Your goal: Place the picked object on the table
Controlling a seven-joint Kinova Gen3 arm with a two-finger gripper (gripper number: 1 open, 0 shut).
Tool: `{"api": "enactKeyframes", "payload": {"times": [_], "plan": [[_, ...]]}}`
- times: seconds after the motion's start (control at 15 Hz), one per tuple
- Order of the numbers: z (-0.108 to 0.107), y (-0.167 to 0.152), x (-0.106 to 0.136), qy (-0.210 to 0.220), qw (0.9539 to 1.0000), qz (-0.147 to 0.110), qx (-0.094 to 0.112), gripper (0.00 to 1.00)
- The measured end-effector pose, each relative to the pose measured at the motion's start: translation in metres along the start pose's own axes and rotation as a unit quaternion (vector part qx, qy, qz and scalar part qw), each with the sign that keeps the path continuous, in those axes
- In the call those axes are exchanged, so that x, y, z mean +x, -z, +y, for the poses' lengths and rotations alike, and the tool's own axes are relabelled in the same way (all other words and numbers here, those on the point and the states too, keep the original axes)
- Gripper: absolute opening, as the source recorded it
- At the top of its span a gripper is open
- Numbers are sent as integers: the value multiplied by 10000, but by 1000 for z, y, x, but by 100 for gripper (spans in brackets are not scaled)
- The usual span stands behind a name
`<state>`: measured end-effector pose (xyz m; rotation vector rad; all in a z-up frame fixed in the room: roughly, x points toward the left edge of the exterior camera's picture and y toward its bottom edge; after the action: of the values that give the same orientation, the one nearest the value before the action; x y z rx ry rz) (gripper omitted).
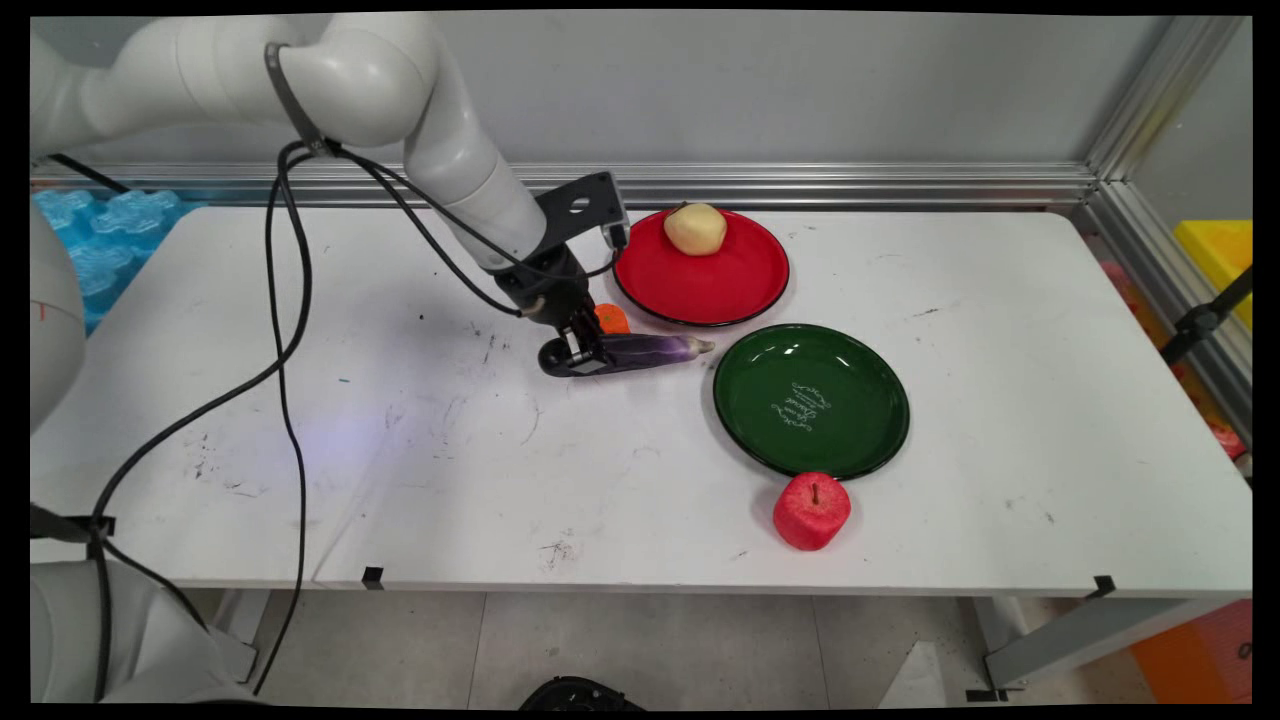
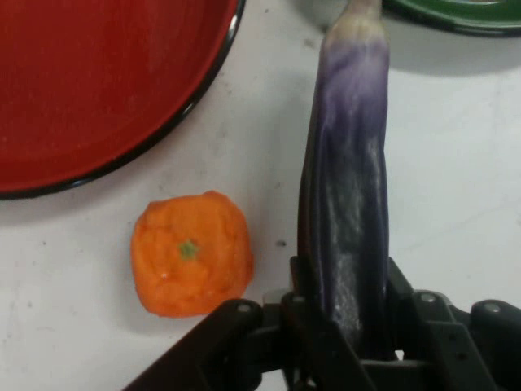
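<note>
We see the claw (image 1: 590,357) a little above the worktop (image 1: 400,470), clenched around the near end of a purple eggplant (image 1: 655,349). In the hand view the eggplant (image 2: 352,187) runs straight up from between the black fingers (image 2: 303,314), which press against its sides low in the picture. The eggplant is held level just above the worktop, and its pale tip points toward the gap between the two plates.

An orange (image 1: 611,318) sits just beside the claw on its far side; from the hand camera the orange (image 2: 192,253) rests apart from the eggplant, with a strip of bare white surface between them. It lies close to the red plate's dark rim but does not touch it.

The red plate (image 1: 735,285) stands toward the back of the worktop, and a pale yellow fruit (image 1: 696,228) sits on its far part. The green plate (image 1: 860,400) lies nearer to us and to the right of the eggplant's tip, close to it; we cannot tell whether the tip touches the rim. White lettering marks the green plate's middle. A red apple (image 1: 811,511) stands on the worktop just beside the green plate's near edge, stem upward.

Black cables (image 1: 285,330) hang from the arm (image 1: 440,130) and loop down over the worktop's left side.
</note>
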<state>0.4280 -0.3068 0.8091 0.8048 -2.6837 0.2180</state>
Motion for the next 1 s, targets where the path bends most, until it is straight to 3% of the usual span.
{"api": "enactKeyframes", "payload": {"times": [1.0], "plan": [[-6,-33,-13,186,9995,233,-42,0]]}}
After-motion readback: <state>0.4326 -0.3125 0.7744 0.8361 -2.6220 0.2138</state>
